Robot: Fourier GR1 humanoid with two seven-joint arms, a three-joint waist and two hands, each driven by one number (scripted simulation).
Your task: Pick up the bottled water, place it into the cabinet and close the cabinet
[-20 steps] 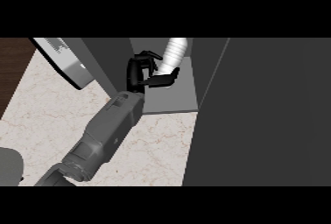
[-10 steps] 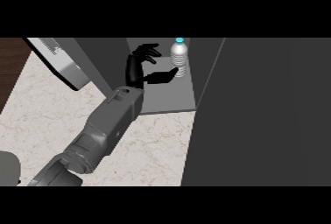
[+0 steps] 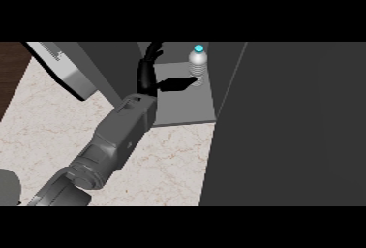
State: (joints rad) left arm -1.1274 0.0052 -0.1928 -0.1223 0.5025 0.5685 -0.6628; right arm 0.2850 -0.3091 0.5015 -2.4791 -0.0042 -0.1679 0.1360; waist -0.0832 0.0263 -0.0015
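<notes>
Bottled water [image 3: 198, 65] stands upright inside the cabinet [image 3: 186, 109].
Left robot hand [image 3: 151, 77] spread wide, thumb just beside it.

The hand [image 3: 152, 77] is black, on a mid-grey forearm [image 3: 118, 138]. Just beside its thumb stands the bottled water [image 3: 197, 65], pale and see-through with a bright cyan cap. The cabinet [image 3: 186, 104] floor under the hand is flat grey, and the wide door panel [image 3: 293, 126] past the bottle is dark charcoal. Below the forearm, the counter [image 3: 43, 131] is cream marble with faint brownish veins. Beyond it, a dark brown strip [image 3: 10, 63] shows.
</notes>
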